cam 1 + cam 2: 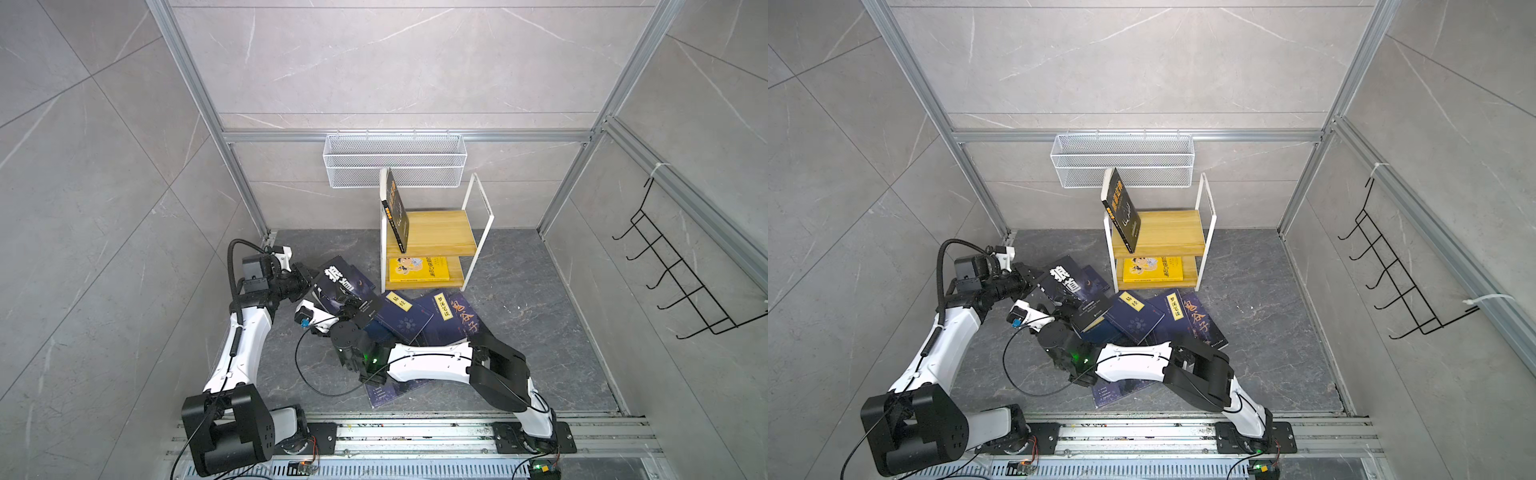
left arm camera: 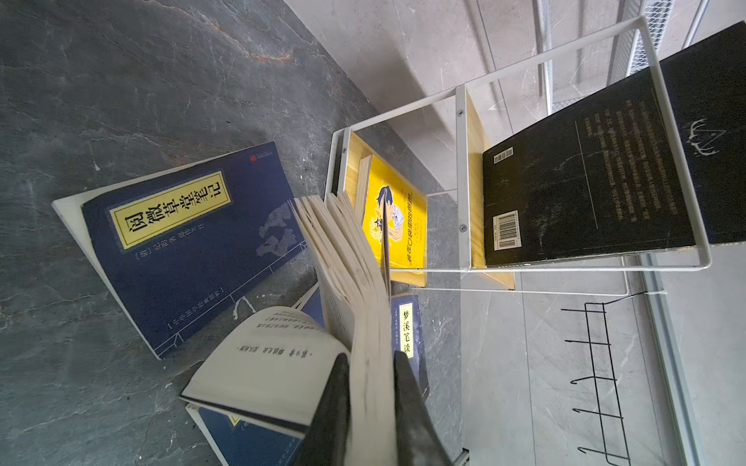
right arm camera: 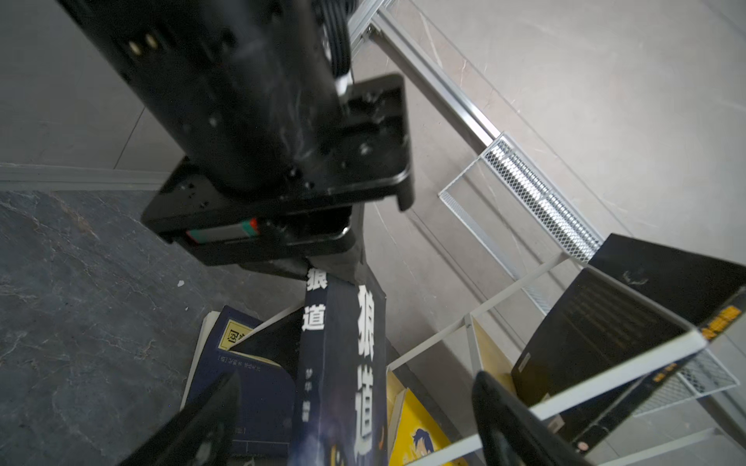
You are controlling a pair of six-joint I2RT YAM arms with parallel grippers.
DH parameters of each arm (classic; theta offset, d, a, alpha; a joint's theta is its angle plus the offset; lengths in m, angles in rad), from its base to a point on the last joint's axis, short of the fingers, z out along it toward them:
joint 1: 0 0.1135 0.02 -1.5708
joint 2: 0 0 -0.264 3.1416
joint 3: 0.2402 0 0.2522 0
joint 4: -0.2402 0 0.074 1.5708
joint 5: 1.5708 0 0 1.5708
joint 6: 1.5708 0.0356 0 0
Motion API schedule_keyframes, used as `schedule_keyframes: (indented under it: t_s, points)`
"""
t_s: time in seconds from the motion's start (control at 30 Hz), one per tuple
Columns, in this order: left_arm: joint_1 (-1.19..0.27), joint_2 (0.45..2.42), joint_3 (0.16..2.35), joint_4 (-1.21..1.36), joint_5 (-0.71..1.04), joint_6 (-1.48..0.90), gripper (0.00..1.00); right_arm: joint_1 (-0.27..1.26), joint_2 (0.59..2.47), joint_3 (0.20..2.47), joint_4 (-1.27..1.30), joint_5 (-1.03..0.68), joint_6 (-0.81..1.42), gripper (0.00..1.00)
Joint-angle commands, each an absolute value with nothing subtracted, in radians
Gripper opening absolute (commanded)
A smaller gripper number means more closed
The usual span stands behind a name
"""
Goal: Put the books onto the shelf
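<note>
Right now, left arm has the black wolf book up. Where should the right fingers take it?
Probably the free end, opposite the left gripper, near the spine, clamping across both covers. The black wolf book fans open along its page edge, so the spine is the firm side; the open right gripper straddles that end.

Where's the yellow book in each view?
Top view: yellow book on the shelf's lower board.
Top view: same place.
Left wrist: behind the held book's pages.
Right wrist: cut off by the picture's edge, beside the held book.
Shared landmark: black book leaning on the upper board.
</note>
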State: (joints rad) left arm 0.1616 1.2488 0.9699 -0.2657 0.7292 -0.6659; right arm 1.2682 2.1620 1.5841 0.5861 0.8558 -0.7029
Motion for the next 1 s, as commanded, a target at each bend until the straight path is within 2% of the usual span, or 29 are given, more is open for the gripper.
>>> schedule_keyframes:
  t_s: [0.0, 0.1, 0.17, 0.27, 0.3, 0.37, 0.47, 0.53, 0.63, 0.87, 0.97]
  points:
    - [0.164, 1.197, 0.98, -0.22, 0.76, -0.692, 0.0, 1.217, 2.214, 1.657, 0.403, 0.883, -0.542, 0.77]
    - [0.167, 1.195, 0.986, -0.232, 0.775, -0.695, 0.0, 1.191, 2.217, 1.664, 0.36, 0.853, -0.493, 0.62]
    - [0.167, 1.195, 0.98, -0.228, 0.778, -0.701, 0.0, 1.179, 2.219, 1.669, 0.338, 0.835, -0.473, 0.47]
    - [0.174, 1.197, 0.983, -0.227, 0.781, -0.698, 0.01, 1.168, 2.199, 1.67, 0.3, 0.822, -0.468, 0.08]
    - [0.181, 1.197, 0.991, -0.239, 0.788, -0.694, 0.11, 1.167, 2.173, 1.649, 0.305, 0.813, -0.466, 0.0]
    - [0.192, 1.193, 1.006, -0.273, 0.787, -0.672, 0.35, 1.157, 2.119, 1.587, 0.335, 0.77, -0.445, 0.0]
    - [0.21, 1.188, 1.027, -0.334, 0.79, -0.64, 0.63, 1.126, 2.028, 1.506, 0.331, 0.694, -0.336, 0.0]
    - [0.222, 1.186, 1.037, -0.357, 0.819, -0.647, 0.75, 1.105, 1.974, 1.467, 0.318, 0.652, -0.26, 0.0]
    - [0.224, 1.174, 1.025, -0.353, 0.887, -0.674, 0.99, 1.085, 1.909, 1.395, 0.369, 0.581, -0.213, 0.0]
    - [0.221, 1.171, 0.951, -0.209, 1.005, -0.857, 1.0, 1.08, 1.843, 1.316, 0.491, 0.528, -0.218, 0.0]
    - [0.21, 1.186, 0.872, -0.03, 1.042, -1.023, 1.0, 1.08, 1.828, 1.267, 0.58, 0.478, -0.239, 0.0]
